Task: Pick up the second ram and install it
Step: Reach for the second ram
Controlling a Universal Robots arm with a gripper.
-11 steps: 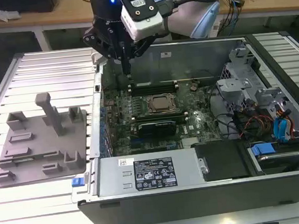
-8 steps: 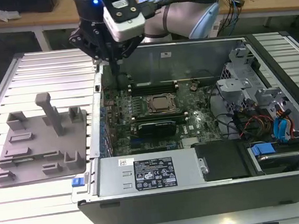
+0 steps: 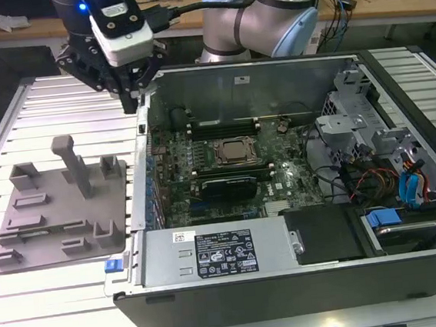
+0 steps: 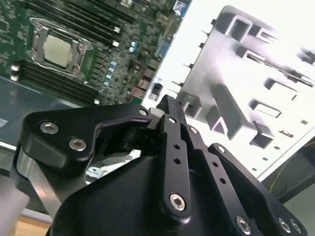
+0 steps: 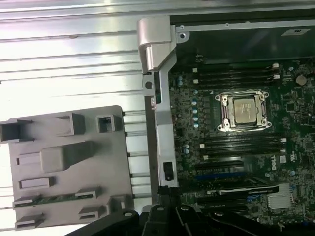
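**Fingers over the case corner, ram in the tray**

And there was the gripper, up above the corner of the open computer case at the exterior view's left, right over the case's side wall. The fingers came to a single point, closed together, with nothing between them.

Room to move? Plenty on the tray side. The slatted tabletop ran bare around the grey tray, and a narrow strip of slats separated the tray's edge from the case wall. Inside the case it was tighter: the CPU socket sat mid-board with long black slots close on both sides, and cables and a drive cage crowded the exterior view's right.

The second ram lay in the tray, seated in a long groove near one tray edge, well apart from the gripper. In the first wrist view it showed as a thin green strip, seen edge-on, straight and level with the groove; its chips could not be made out.
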